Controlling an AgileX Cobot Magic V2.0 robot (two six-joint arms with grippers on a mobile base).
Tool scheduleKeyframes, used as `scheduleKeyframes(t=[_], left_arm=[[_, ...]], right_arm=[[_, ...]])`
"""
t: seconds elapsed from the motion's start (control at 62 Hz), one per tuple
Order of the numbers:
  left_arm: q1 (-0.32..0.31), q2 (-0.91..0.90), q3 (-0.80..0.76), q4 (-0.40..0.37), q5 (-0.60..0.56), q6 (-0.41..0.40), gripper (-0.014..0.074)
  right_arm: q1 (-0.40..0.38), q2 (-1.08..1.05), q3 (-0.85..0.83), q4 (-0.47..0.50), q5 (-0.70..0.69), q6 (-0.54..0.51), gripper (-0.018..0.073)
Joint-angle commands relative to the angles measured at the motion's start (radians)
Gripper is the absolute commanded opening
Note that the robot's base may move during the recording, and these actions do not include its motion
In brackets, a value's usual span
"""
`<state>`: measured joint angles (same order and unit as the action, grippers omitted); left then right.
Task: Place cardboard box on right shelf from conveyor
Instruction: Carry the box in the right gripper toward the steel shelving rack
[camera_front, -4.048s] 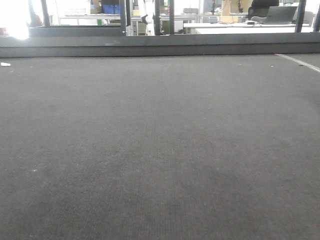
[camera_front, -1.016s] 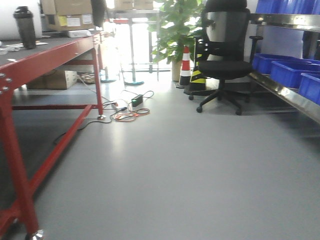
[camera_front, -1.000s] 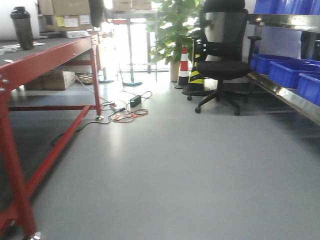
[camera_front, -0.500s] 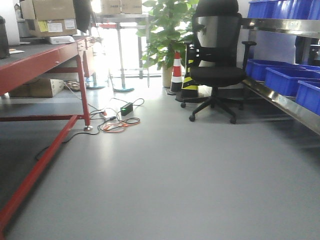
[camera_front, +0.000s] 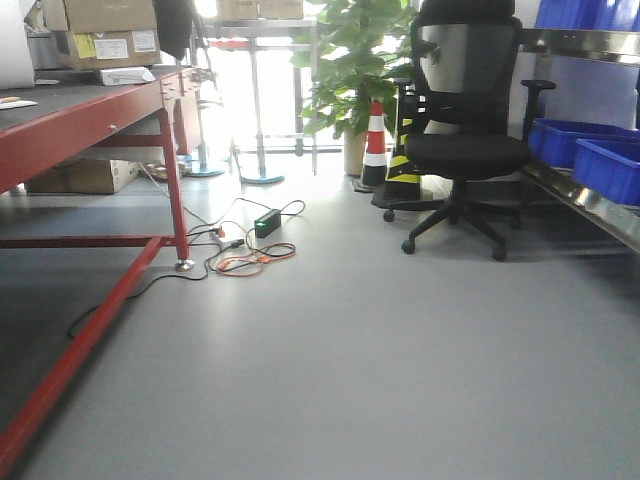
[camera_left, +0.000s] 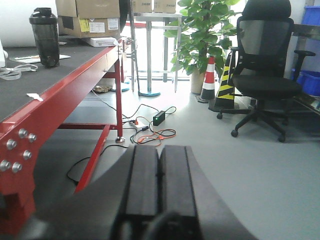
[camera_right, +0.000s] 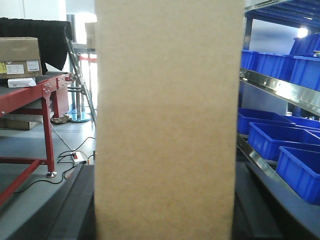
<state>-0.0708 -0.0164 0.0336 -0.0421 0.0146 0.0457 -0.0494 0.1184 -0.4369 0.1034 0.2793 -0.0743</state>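
Observation:
A plain tan cardboard box (camera_right: 165, 120) fills the middle of the right wrist view, standing upright between the dark fingers (camera_right: 75, 210) of my right gripper (camera_right: 165, 172), which is shut on its two sides. The right shelf (camera_right: 280, 90) shows as a shiny steel rail running along the right, with blue bins (camera_right: 272, 132) under it; the same shelf (camera_front: 590, 205) lies at the right edge of the front view. My left gripper (camera_left: 159, 150) is shut, pads touching, nothing between them, pointing out over the floor. The conveyor is out of view.
A red-framed table (camera_front: 90, 110) with label-stickered boxes (camera_front: 105, 30) runs along the left. A black office chair (camera_front: 465, 150), a traffic cone (camera_front: 375, 140) and a potted plant (camera_front: 350, 60) stand ahead. Cables (camera_front: 250, 250) lie on the grey floor. A dark shaker bottle (camera_left: 45, 35) stands on the table.
Four seconds ago the front view faced the conveyor belt; it now faces the room and shelf side. Over the last half second the scene slid slightly to the right.

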Motion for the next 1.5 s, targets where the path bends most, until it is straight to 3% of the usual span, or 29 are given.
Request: scheduleKeyframes(t=[0.0,1.484], left_arm=[[0.0,-0.006,0.006,-0.005,-0.087,0.0,-0.0116],[0.0,-0.006,0.006,-0.005,-0.087,0.0,-0.0116]], right_arm=[[-0.007,0.013,-0.029,0.003,-0.112,-0.008,0.011],[-0.007,0.013,-0.029,0.003,-0.112,-0.008,0.011]])
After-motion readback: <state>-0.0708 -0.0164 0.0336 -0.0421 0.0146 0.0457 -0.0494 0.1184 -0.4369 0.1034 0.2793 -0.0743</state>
